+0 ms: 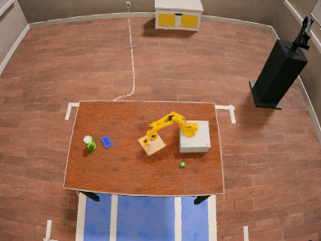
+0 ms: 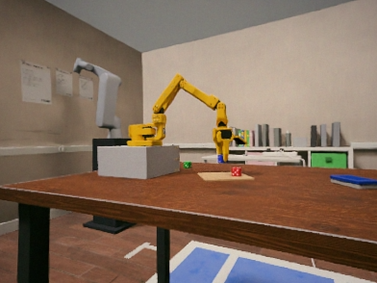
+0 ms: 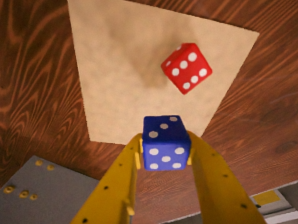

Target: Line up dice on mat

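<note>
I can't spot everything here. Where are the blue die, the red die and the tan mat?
Blue cube die [image 3: 165, 145]: wrist view, its front face.
Red cube die [image 3: 186, 68]: wrist view, its top face.
Flat tan mat [image 3: 115, 80]: wrist view, bare middle.

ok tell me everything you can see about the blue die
The blue die is a glossy blue cube with white pips and rounded edges. It is clamped between the yellow fingers of the tool, lifted off the table, hanging over the near edge of the tan mat. It is apart from the red die, which lies on the mat.
</note>
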Robot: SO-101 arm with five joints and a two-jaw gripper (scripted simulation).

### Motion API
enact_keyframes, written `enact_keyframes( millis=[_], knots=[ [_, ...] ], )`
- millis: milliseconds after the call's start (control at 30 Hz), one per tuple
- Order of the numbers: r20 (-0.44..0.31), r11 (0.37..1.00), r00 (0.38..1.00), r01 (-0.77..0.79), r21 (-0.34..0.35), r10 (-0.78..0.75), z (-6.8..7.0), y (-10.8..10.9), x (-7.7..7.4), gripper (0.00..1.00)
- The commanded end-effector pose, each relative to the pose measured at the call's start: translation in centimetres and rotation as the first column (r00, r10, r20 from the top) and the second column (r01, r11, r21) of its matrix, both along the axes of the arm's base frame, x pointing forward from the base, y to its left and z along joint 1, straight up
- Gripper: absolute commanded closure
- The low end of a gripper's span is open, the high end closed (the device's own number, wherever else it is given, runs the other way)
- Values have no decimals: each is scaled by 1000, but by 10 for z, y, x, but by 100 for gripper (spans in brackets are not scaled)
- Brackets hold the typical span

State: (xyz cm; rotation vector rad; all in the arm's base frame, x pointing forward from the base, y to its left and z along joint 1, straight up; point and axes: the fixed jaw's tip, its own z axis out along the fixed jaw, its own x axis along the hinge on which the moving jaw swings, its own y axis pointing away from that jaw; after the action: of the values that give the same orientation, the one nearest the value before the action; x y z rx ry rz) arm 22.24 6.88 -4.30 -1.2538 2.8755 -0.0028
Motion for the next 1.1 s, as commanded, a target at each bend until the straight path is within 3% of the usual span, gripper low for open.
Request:
enact_keyframes(
  millis=[0, 733, 1067],
  knots=[
    [-15, 1000, 1000, -17, -3, 17, -2, 3, -2, 100],
    [-26, 1000, 999, -29, -6, 29, 0, 6, -4, 100],
    [-26, 1000, 999, -29, -6, 29, -6, 6, -5, 100]
  ],
)
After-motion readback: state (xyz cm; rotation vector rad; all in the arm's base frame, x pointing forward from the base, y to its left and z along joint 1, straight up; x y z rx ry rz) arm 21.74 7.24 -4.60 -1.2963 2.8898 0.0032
